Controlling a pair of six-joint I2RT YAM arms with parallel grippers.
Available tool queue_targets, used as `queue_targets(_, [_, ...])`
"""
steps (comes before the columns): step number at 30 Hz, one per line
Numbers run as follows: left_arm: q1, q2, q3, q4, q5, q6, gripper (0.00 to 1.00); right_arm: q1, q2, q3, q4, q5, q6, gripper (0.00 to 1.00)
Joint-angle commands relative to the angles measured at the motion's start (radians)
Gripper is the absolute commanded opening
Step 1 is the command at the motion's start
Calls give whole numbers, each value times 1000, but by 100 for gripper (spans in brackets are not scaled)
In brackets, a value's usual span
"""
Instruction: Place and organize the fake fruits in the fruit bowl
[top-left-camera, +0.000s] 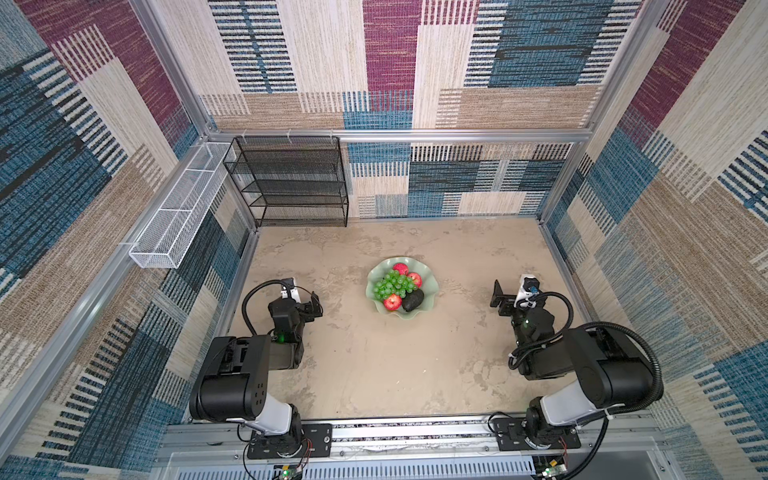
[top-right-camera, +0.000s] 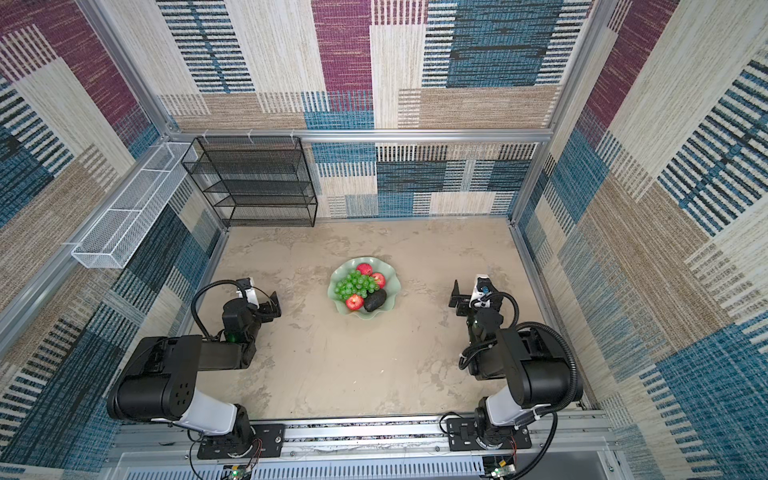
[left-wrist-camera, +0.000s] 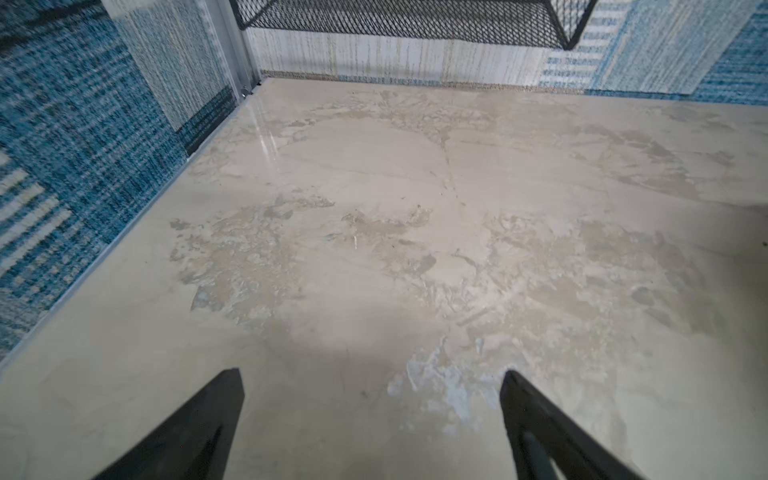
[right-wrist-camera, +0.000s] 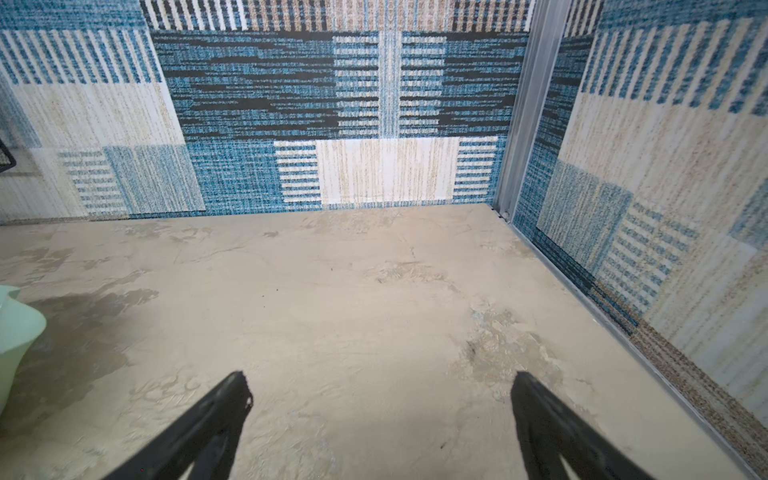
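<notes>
Fruit bowl (top-left-camera: 376, 272) mid-frame in both top views holds three apples (top-left-camera: 392, 302), grapes (top-left-camera: 392, 284), one avocado (top-left-camera: 412, 301); I can't see a second. Left gripper (left-wrist-camera: 370, 371), right gripper (right-wrist-camera: 380, 374) wide, empty. Looks near done.

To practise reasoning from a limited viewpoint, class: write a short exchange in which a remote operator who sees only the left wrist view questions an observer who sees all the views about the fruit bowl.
Operator: My left end effector is open over a bare patch of table. Where is the fruit bowl?
Observer: In both top views the fruit bowl sits near the middle of the table.
Operator: What is in it?
Observer: The grapes, three apples and one avocado lie inside it.
</notes>
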Motion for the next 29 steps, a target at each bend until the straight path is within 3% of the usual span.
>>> queue_targets(1, [1,8,62,-45,-7,2,99,-8,-9,5,26,-64,-14,100])
queue_targets(3, [0,8,68,-56,10,9,99,-11,-4,-17,74,65,45,100])
queue_targets(4, [0,11,65,-49,10,10,99,-19,-13,-8,39,46,51,100])
queue_targets(6, [0,8,66,-55,11,8,99,-20,4,34,-13,-115,-16,100])
queue_targets(10, [0,10,66,-52,11,10,99,-21,-8,17,2,48,51,100])
queue_targets(12, [0,9,65,-52,13,9,99,-21,3,26,3,-38,14,100])
queue_targets(17, [-2,6,-23,112,16,16,99,-21,1,28,-6,-55,8,100])
queue_targets(20, [-5,6,83,-91,-21,0,99,-22,3,34,-18,-56,11,100])
queue_targets(29, [-8,12,74,-63,4,19,99,-25,1,33,-18,-61,12,100])
